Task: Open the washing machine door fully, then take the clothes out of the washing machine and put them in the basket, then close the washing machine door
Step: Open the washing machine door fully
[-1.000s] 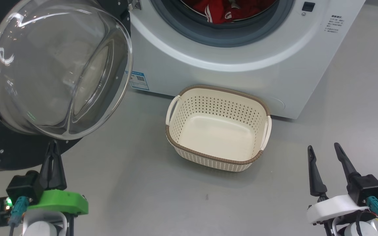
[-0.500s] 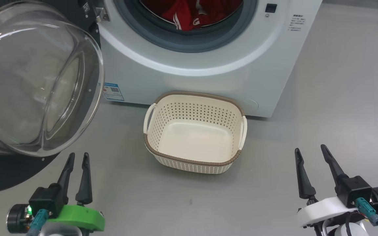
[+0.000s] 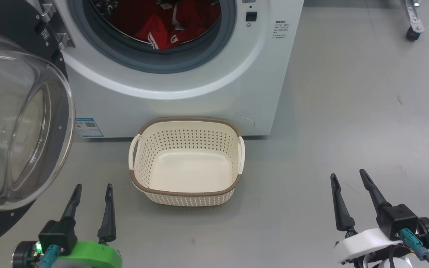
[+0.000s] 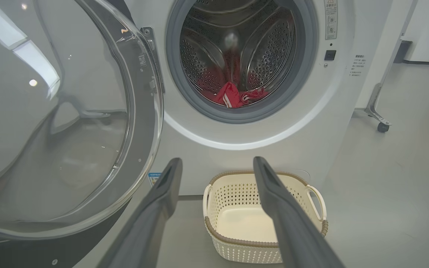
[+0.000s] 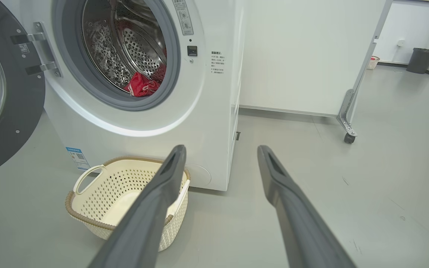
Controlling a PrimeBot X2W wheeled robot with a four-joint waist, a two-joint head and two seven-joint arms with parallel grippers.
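The left gripper (image 3: 94,186) newly spreads its fingers like the right gripper (image 3: 348,173), with the washing machine door (image 3: 21,123) open leftward, so the clothes (image 3: 162,28) ahead seem next.

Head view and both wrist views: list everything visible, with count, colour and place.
washing machine: one, white, behind the basket.
washing machine door: one, black rim, clear glass, swung open left of the machine.
clothes: count unclear, red and white, inside the machine.
basket: one, cream, brown rim, empty, before the machine.
sticker: one, blue, low on the machine's front.
wheeled metal leg: one, grey, right of the machine.
left end effector: one, dark on a green mount, open, lower left.
right end effector: one, dark on a white mount, open, lower right.
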